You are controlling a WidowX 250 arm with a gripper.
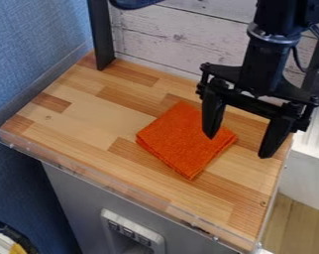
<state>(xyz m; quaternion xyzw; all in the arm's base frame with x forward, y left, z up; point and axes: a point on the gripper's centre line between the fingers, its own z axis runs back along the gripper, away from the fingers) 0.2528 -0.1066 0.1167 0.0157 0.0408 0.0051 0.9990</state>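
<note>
Over the wooden counter in the camera view, the black gripper is hanging, fingers spread wide, one overlapping the orange cloth; contact unclear. Folded cloth is lying flat, mid-counter. Clear edging is running along the front; whitewashed planks are standing behind, dark post at back left.
</note>
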